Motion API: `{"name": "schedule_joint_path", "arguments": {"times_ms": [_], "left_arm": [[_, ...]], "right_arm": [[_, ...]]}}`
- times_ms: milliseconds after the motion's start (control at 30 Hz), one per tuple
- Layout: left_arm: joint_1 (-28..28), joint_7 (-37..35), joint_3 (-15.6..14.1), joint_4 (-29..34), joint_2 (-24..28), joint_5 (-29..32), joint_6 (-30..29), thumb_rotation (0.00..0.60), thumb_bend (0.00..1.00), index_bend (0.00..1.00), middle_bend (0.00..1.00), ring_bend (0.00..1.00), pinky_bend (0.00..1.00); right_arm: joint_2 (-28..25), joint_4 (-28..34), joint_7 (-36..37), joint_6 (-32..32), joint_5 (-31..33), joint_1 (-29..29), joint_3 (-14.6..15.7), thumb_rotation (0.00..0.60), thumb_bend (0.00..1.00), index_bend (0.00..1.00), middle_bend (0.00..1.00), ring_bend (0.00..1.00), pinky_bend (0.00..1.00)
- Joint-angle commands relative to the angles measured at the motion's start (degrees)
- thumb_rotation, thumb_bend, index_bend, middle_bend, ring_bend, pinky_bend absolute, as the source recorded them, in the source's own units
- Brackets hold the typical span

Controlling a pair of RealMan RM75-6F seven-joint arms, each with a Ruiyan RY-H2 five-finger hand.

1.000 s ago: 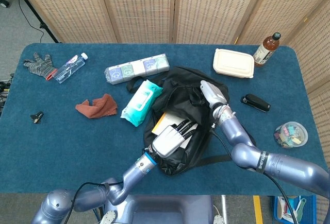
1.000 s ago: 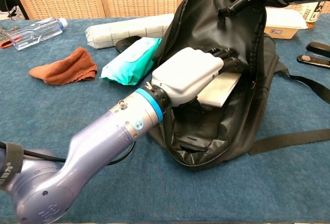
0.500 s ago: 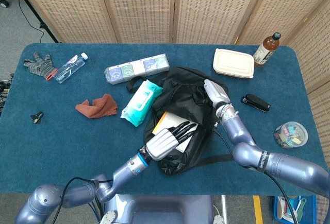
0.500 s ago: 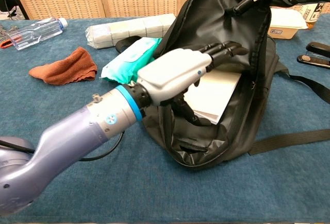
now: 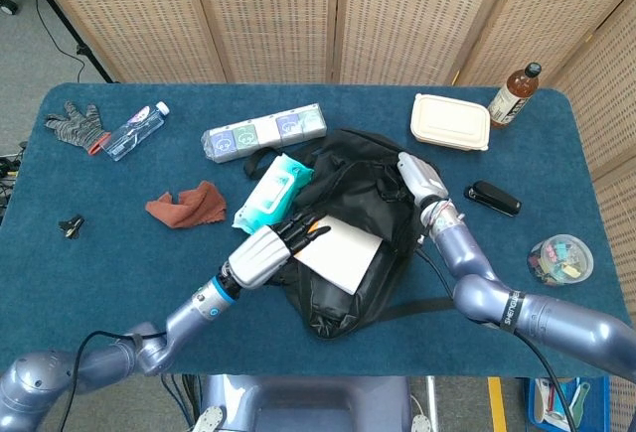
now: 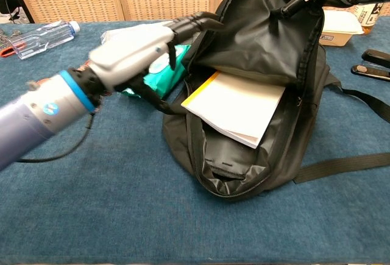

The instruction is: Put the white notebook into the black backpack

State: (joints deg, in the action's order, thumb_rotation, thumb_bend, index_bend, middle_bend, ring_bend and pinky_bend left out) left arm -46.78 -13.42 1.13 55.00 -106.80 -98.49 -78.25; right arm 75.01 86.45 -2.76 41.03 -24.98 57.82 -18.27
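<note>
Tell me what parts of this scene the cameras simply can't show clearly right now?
- Left hand: motion-blurred in the chest view; its fingertips merge with the black backpack rim, so contact is unclear.
- Right hand: cut off by the chest view's top edge; the head view hides its fingers against the flap.
- White notebook: upper edge hidden under the raised flap.
- Small dark item at the table's left: too small to identify.

You are at a staged indoor test space: a table [image 5: 89, 283] covered in blue cloth, woven folding screens [image 5: 268, 15] behind it, grey floor with cables [image 5: 55, 30] and a stand's leg at left.
</note>
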Motion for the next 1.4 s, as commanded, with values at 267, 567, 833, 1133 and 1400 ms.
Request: {"name": "schedule_joint_path", "arguments": {"times_ms": [267, 567, 833, 1133, 1400], "left_arm": [[6.62, -8.76, -0.62, 5.31, 10.03, 0.72, -9.06, 0.6, 0.0, 0.04, 0.0, 0.02, 0.46], [10.77, -11.13, 0.8, 8.19, 17.54, 2.77, -13.09, 0.6, 0.0, 0.04, 0.0, 0.01, 0.46], [13.31, -13.07, 1.84, 8.42, 20.71, 4.9, -13.33, 0.6, 0.0, 0.03, 0.0, 0.0, 0.46], [15.28, -14.12, 3.26, 7.89, 21.33, 7.16, -13.0, 0.6, 0.0, 0.02, 0.0, 0.0, 0.45], [18.09, -12.05, 3.48, 10.18, 23.24, 8.85, -12.79, 0.6, 0.0, 0.0, 0.0, 0.0, 0.27]], "right_arm": [[-0.69, 4.93, 0.29, 1.92, -3.44, -2.18, 1.27, 0.6, 0.59, 0.61, 0.59, 0.5, 0.73], [-0.09, 13.1, 2.35, 4.54, -10.14, -5.69, 2.44, 0.6, 0.47, 0.41, 0.4, 0.33, 0.47], [-4.11, 21.05, 10.66, -4.19, -21.11, -10.26, 1.92, 0.6, 0.0, 0.0, 0.0, 0.0, 0.0], [-7.24, 23.96, 15.27, -2.29, -31.73, -14.62, 0.45, 0.6, 0.0, 0.0, 0.0, 0.0, 0.0], [-8.36, 16.33, 11.59, 5.72, -45.7, -20.32, 6.12, 0.6, 0.0, 0.0, 0.0, 0.0, 0.0]]}}
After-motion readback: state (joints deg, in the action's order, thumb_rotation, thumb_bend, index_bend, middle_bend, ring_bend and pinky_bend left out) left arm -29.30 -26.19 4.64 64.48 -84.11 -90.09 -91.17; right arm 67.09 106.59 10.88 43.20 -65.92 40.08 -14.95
